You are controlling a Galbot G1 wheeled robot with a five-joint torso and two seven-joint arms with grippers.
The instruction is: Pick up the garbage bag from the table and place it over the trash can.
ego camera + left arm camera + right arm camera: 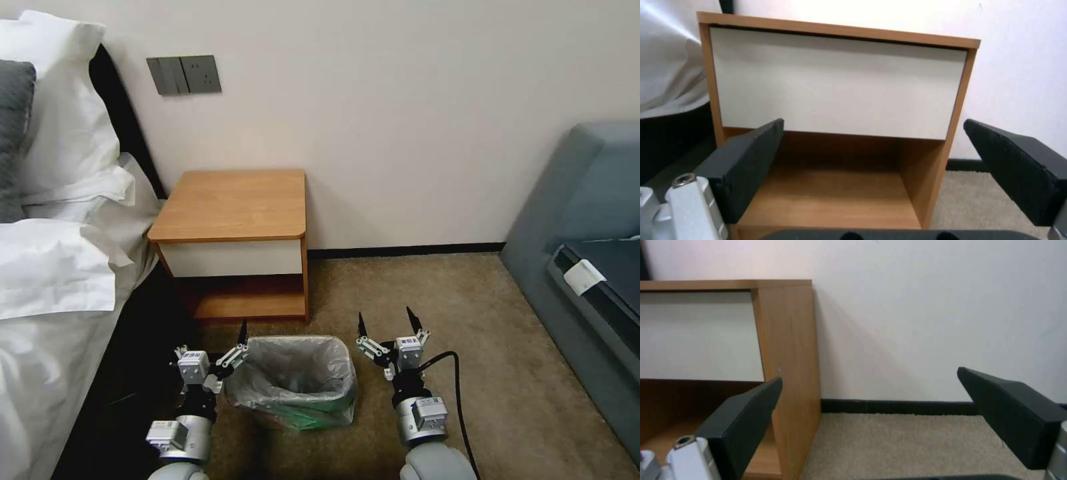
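The garbage bag, grey and crinkly, lines the trash can on the carpet, its edge folded down over the rim. The bin stands just in front of the table, whose top is bare. My left gripper hovers open beside the bin's left rim, holding nothing. On the bin's other side my right gripper is open and apart from the bag. In the left wrist view the left gripper faces the table and its white drawer front. In the right wrist view the right gripper faces the table's side panel and the wall.
A bed with white sheets runs along the left, close to my left arm. A grey-blue sofa stands at the right. Open beige carpet lies between bin and sofa. A black cable trails from the right wrist.
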